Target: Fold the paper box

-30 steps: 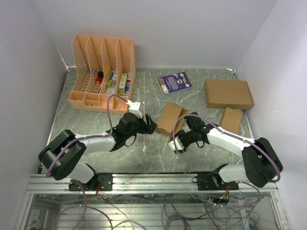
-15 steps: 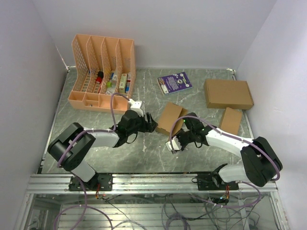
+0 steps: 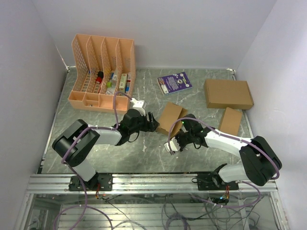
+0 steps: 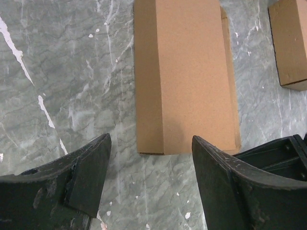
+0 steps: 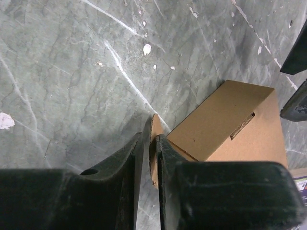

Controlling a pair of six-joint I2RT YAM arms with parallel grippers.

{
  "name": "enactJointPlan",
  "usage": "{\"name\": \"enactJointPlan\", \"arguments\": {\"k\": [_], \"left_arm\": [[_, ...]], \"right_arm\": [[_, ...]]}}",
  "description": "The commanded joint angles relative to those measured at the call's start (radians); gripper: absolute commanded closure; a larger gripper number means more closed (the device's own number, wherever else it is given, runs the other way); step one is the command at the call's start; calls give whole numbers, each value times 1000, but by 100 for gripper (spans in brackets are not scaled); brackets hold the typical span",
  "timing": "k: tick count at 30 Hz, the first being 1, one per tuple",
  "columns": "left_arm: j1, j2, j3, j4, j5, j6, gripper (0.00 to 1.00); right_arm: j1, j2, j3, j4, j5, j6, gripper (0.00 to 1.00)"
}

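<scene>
The grey-green marbled table carries a pink file rack at its far left, with small bottles and packets in its bays, their labels too small to read. A big brown box lies flat at the far right. The paper box, plain brown, lies flat mid-table between the two grippers, askew to the table's edges. In the left wrist view its long axis runs straight away from the fingers, one short end facing them. In the right wrist view that end shows as a panel with a slit cut in it. A second carton lies apart to its right, near the big box. A purple booklet beyond bears white print too small to read. The left gripper stands wide open and holds nothing, its fingers spread about the left corner of the box's near end, clear of it. The right gripper has its fingers nearly together on a thin flap at that end's corner
</scene>
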Motion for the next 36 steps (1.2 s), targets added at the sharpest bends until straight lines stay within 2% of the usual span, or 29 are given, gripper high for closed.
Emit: {"name": "enactJointPlan", "arguments": {"k": [1,8,17,30,36], "left_arm": [[3,24,35,47,31,14,22],[4,45,41,52,37,15,22],[4,65,47,43,35,20,22],[3,67,47,35,36,23,22],[3,65,49,33,35,25,22]], "right_arm": [[9,2,-15,32,17,14,84],[9,-4,-19,32,29,13,89],[9,-7,-19,30,32,22,90],[8,-10,-30,27,26,16,81],[10,-18,-38,53,33,24,81]]}}
